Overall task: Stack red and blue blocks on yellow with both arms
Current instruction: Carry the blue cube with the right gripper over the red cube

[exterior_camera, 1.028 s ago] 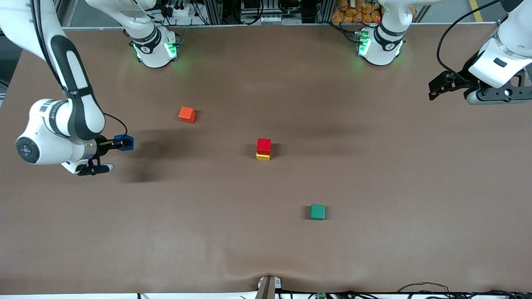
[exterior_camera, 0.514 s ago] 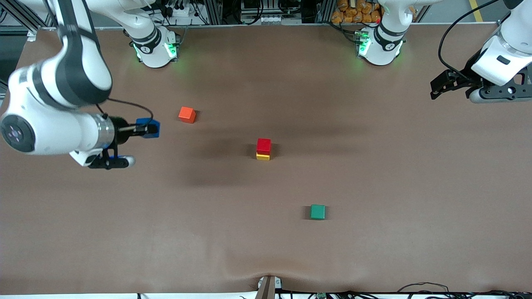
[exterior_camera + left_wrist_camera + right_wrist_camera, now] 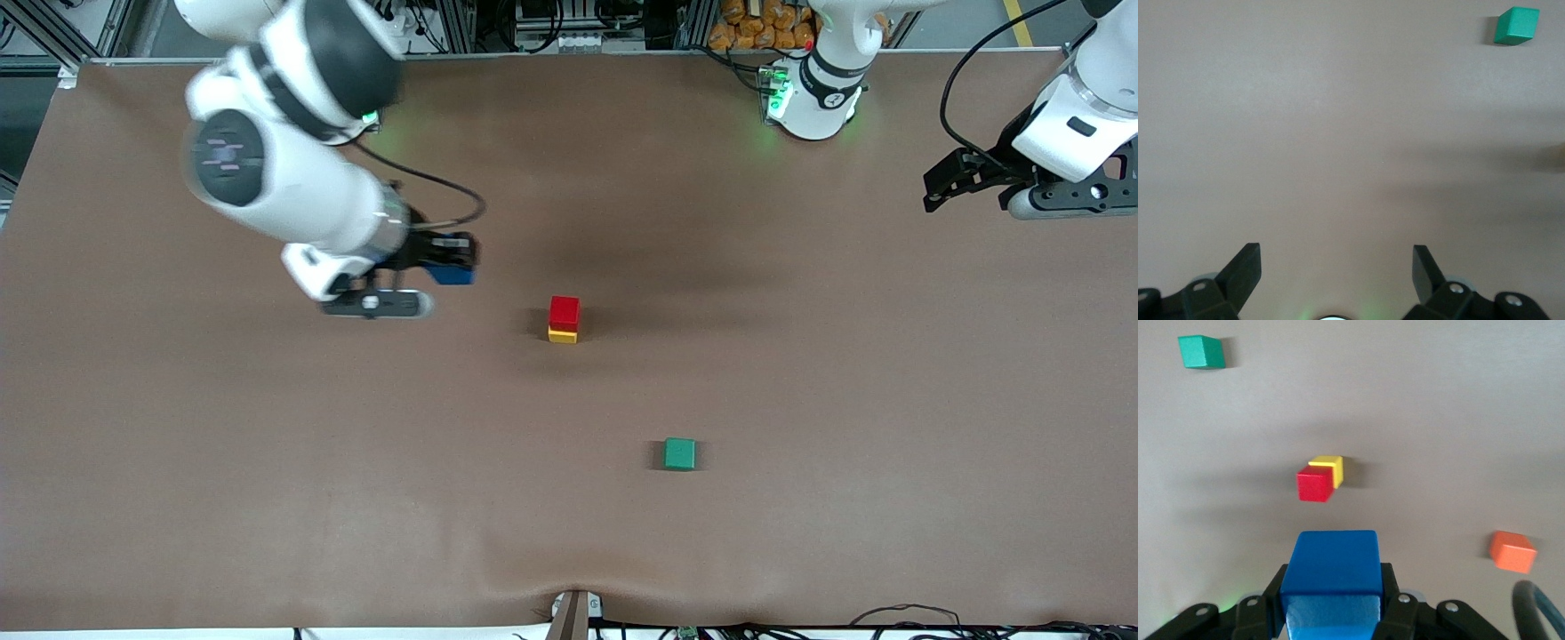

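The red block sits on the yellow cube near the table's middle. Both also show in the right wrist view, red on yellow. My right gripper is shut on the blue block and holds it in the air over the table, beside the stack toward the right arm's end. The blue block fills the space between the jaws in the right wrist view. My left gripper is open and empty and waits over the left arm's end of the table.
A green cube lies nearer to the front camera than the stack; it shows in both wrist views. An orange-red cube shows only in the right wrist view; the right arm hides it in the front view.
My right arm has swung from its end of the table toward the stack, carrying the blue block, and now covers the orange-red cube. The left arm has barely moved.
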Controlling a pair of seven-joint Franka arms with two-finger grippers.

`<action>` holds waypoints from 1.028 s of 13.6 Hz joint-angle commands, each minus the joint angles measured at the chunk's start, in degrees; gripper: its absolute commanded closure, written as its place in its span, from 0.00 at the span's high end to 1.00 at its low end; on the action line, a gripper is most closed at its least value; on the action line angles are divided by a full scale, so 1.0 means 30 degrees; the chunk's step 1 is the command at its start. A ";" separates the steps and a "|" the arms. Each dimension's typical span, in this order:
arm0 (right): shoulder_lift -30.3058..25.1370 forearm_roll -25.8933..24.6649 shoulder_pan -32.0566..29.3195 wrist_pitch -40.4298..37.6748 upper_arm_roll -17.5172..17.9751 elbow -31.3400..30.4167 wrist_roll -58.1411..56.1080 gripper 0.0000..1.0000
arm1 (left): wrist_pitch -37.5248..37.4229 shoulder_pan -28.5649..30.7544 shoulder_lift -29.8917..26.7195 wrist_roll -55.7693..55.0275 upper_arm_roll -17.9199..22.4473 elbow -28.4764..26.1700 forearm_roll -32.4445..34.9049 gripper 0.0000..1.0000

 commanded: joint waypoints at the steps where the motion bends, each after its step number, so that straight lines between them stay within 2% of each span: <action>1: 0.1882 0.0034 0.1192 0.1153 -0.0348 0.0903 0.0367 0.00 | 0.0244 0.0314 -0.0479 0.0232 -0.0142 -0.0435 0.0089 1.00; 3: 0.2967 -0.0840 0.2103 0.2180 -0.0349 0.0932 0.1239 0.00 | 0.0244 0.0314 -0.0479 0.0232 -0.0142 -0.0435 0.0089 1.00; 6: 0.4781 -0.0991 0.2746 0.4232 -0.0290 0.1457 0.1802 0.00 | 0.0215 0.0314 -0.0479 0.0203 -0.0142 -0.0435 0.0118 1.00; 9: 0.5986 -0.0991 0.3333 0.4411 -0.0319 0.1782 0.1832 0.00 | 0.0302 0.0314 -0.0362 0.0203 -0.0142 -0.0406 0.0089 1.00; 12: 0.7012 -0.1021 0.3832 0.5669 -0.0319 0.1783 0.1861 0.00 | 0.0361 0.0344 -0.0333 0.0232 -0.0142 -0.0376 0.0089 1.00; 14: 0.7074 -0.1020 0.3863 0.5147 -0.0290 0.1754 0.1861 0.00 | 0.0390 0.0314 -0.0333 0.0232 -0.0142 -0.0318 0.0089 1.00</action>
